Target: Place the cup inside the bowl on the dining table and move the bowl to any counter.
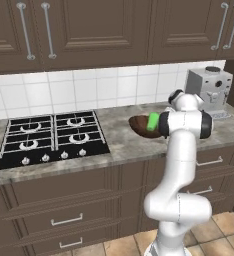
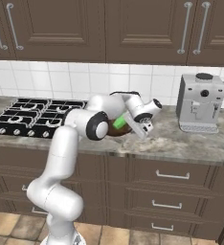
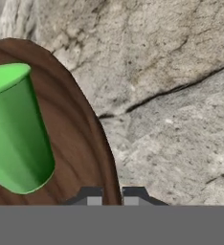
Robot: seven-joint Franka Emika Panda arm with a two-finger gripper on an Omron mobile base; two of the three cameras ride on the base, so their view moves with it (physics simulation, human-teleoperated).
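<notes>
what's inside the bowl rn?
The green cup sits inside the wooden bowl, whose rim is between the gripper fingertips. The arm covers the bowl's right side in the left base view; its underside is hidden.

A home kitchen.
Black gas hob [image 1: 51, 140] set in a grey stone countertop [image 1: 119, 142], white tile backsplash [image 1: 89, 90], dark wood cabinets [image 1: 89, 30] above, drawers [image 2: 166, 191] below, coffee machine [image 2: 200, 103] far right.

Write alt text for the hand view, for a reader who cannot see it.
A bright green cup sits inside a dark wooden bowl, seen close up, with the gripper pinching the bowl's rim between its two dark fingertips. Beyond the rim lies the grey veined stone counter.
</notes>
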